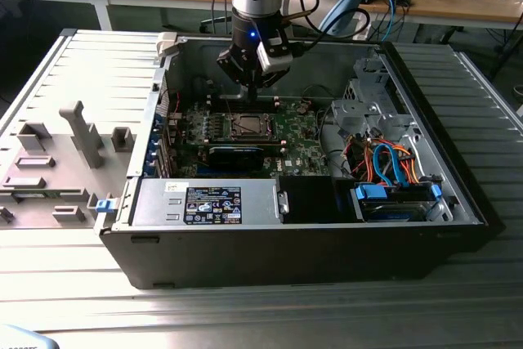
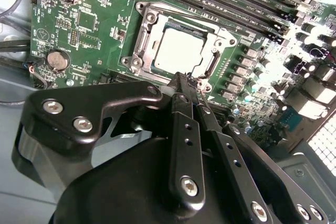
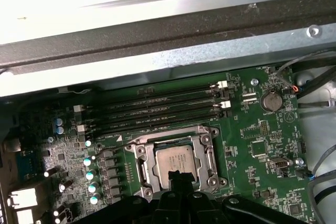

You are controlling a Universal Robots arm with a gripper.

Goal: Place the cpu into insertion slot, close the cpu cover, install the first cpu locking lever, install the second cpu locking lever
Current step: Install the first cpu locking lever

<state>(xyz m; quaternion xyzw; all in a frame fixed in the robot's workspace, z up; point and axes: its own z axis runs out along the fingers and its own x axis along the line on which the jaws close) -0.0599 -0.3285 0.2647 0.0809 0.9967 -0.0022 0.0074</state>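
- Claw (image 2: 189,80) fingers pressed together, empty, hovering just above cpu (image 2: 178,51) seated in socket.
- Likely light, stiff, fragile; best gripped by opposite edges.

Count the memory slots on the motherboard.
8. The memory slots lie side by side, parallel, in two banks, one on each side of the cpu cover. None seems hidden.

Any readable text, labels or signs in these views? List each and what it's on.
Nothing reads clearly enough to quote.
Black label on the power supply housing: print too small.
White sticker beside it: too small.
Motherboard lettering: blurred; a triangle sign shows, without legible words.
cpu top: markings too faint.
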